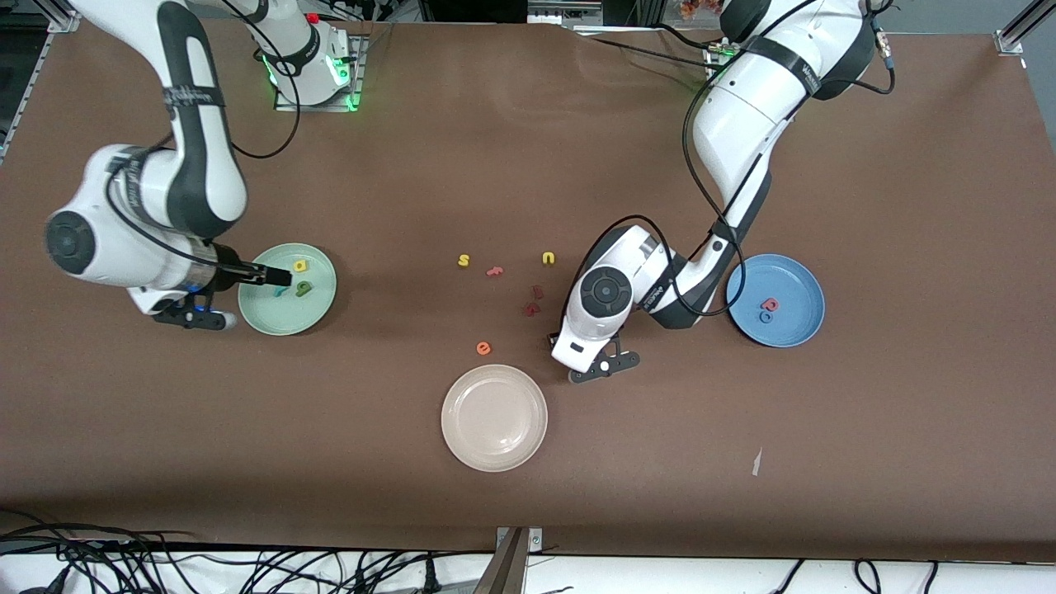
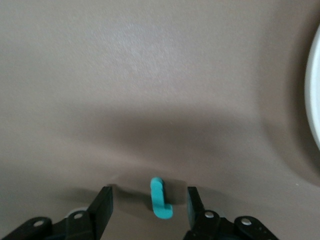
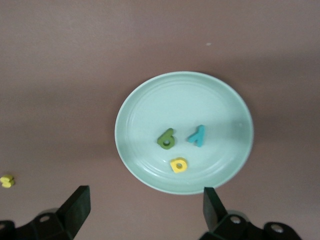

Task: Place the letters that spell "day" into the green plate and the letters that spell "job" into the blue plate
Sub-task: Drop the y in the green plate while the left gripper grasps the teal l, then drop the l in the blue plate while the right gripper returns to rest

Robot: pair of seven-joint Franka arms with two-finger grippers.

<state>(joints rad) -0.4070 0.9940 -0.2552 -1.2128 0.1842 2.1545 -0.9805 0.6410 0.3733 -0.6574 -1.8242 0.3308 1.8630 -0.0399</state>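
- Because "day" is finished, the yellow letter, olive-green letter and teal "y" lie in the green plate, directly below the right gripper, whose jaws gape wide and empty.
- Since "job" lacks its teal "j", the left gripper straddles it on the table, jaws partly open, apparently not touching, beside the white plate.

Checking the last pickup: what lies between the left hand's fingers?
The teal hooked "j" lies on bare table between the left hand's fingers, untouched; the left wrist view shows it.

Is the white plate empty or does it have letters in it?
Empty. The white plate shows only its bare inside; the nearest letter, the orange e, lies on the table beside it.
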